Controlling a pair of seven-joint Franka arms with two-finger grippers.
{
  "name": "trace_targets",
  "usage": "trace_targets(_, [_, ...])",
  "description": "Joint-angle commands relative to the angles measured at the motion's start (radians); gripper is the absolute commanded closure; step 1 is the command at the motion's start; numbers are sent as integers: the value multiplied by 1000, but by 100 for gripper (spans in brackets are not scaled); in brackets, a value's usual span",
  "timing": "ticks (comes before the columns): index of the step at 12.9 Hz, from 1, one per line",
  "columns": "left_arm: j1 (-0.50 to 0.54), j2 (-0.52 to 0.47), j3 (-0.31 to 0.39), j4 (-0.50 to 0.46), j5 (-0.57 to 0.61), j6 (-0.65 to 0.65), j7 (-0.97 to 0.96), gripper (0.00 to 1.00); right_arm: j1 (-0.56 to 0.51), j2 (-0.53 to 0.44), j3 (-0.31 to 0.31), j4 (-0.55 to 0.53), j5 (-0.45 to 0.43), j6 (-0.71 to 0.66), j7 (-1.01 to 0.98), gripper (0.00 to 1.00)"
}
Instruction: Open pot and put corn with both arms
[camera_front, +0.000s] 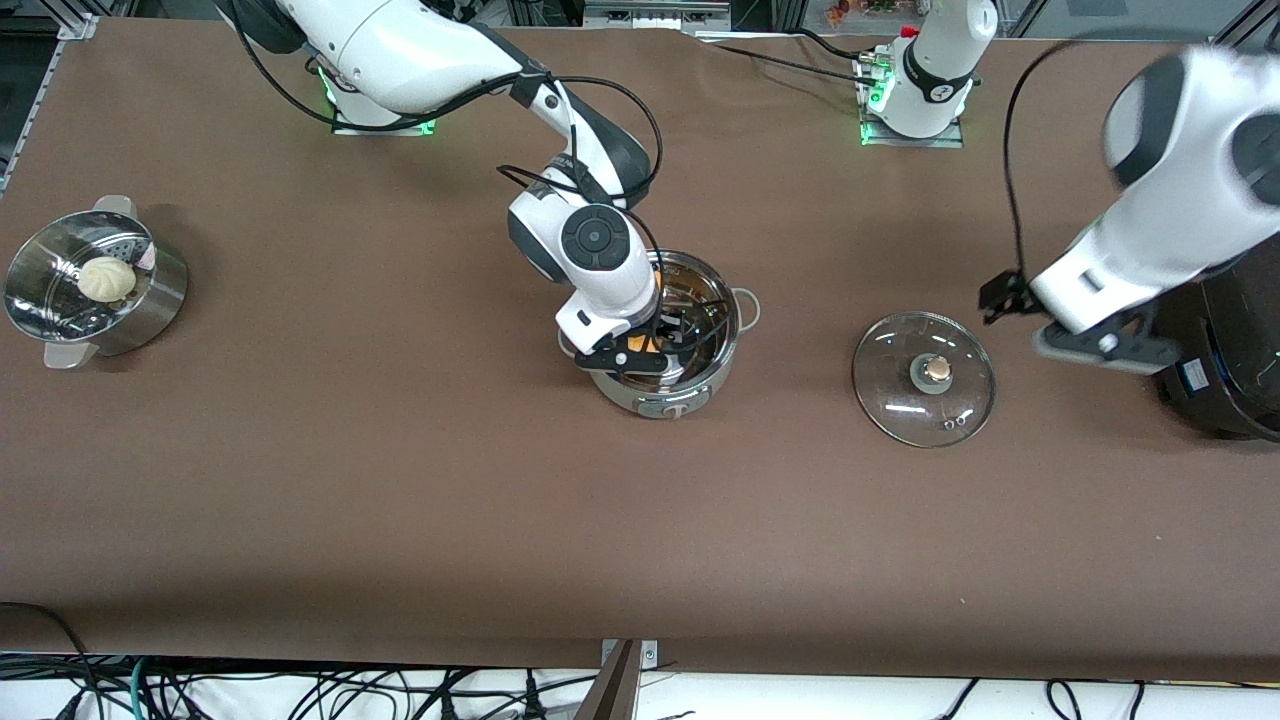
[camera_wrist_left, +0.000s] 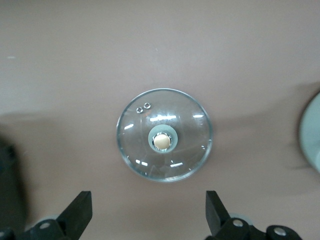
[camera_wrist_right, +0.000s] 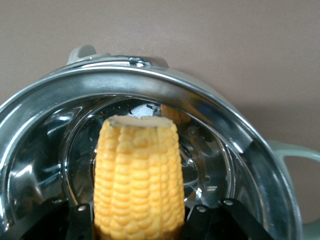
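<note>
The steel pot (camera_front: 690, 340) stands open mid-table, its lid off. My right gripper (camera_front: 640, 350) is over the pot's mouth, shut on the yellow corn (camera_wrist_right: 136, 180), which hangs inside the pot's rim (camera_wrist_right: 210, 107); a bit of the corn shows in the front view (camera_front: 632, 345). The glass lid with a tan knob (camera_front: 924, 377) lies flat on the table beside the pot, toward the left arm's end. My left gripper (camera_front: 1095, 345) is open and empty, up over the table beside the lid. The left wrist view shows the lid (camera_wrist_left: 164, 134) below its spread fingertips (camera_wrist_left: 80, 210).
A steel steamer basket (camera_front: 150, 300) with a white bun (camera_front: 107, 278) stands at the right arm's end of the table. A large black cooker (camera_front: 1230, 350) stands at the left arm's end, under the left arm.
</note>
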Motion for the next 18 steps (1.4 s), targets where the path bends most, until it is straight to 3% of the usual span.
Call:
trace_targets(1, [6,44,-8,135,-14,-73,-98,0,16,33,3,38,-23,18,19,95])
trace_targets(2, [10,39,-8,148,-17,-76,-117,0,22,39,-3,37,-23,23,20,95])
trace_targets(3, [12,36,-8,150,-20,-76,-134,0,39,43,-20,37,-23,38,26,84])
trace_targets(4, [12,29,-7,150,-22,-78,-137,0,61,49,-44,38,-23,55,64,53])
trace_targets(5, [13,24,-5,152,-22,-84,-137,0,84,50,-64,37,-27,67,86,1])
trace_targets(12, [30,26,-1,179,-83,-116,-113,0,101,26,-107,40,-66,37,69,0])
trace_targets(14, [-16,18,60,165,-84,-118,-105,0,85,-52,-138,105,-61,-136,-11,0])
trace_targets(15, [-45,7,74,162,-83,-118,-106,0,32,-98,-138,151,-55,-260,-115,0])
trace_targets(16, [-101,6,137,162,-81,-118,-108,0,-29,-141,-133,184,-51,-355,-223,0])
trace_targets(18, [-117,6,159,156,-84,-118,-106,0,-138,-221,-135,188,-49,-429,-279,0])
